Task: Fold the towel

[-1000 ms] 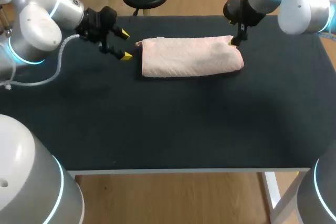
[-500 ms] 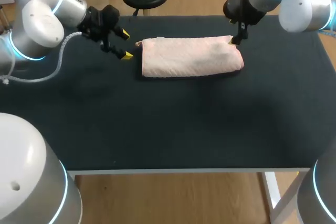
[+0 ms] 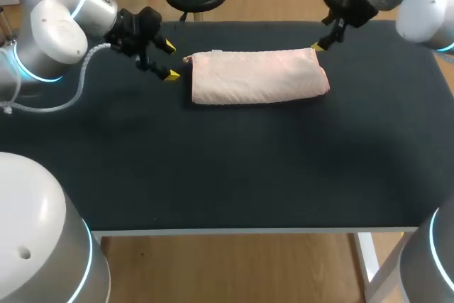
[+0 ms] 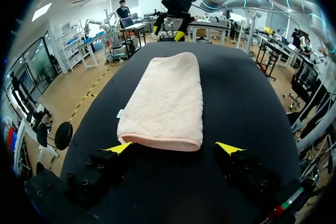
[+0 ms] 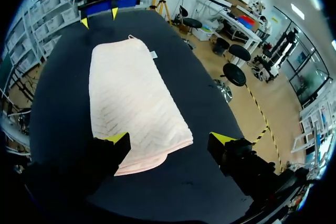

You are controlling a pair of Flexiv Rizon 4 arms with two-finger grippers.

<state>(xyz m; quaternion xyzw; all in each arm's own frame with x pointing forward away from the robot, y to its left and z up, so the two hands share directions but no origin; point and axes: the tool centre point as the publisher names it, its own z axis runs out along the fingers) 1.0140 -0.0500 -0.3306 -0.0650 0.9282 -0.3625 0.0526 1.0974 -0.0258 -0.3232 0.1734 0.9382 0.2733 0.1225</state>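
Folded towel point(image 3: 257, 77) lies between left gripper point(image 4: 174, 148) and right gripper point(image 5: 168, 139), both wide open, empty.

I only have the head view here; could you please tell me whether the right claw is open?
Observer: Yes; the right wrist view shows the right claw open, tips apart at the towel's near end, gripping nothing.
Operator: Thank you. Is that end one neat edge?
Observer: No; a lower layer peeks out past the upper one.
Operator: And the other end?
Observer: Open hemmed edges, just ahead of the open left claw, untouched.
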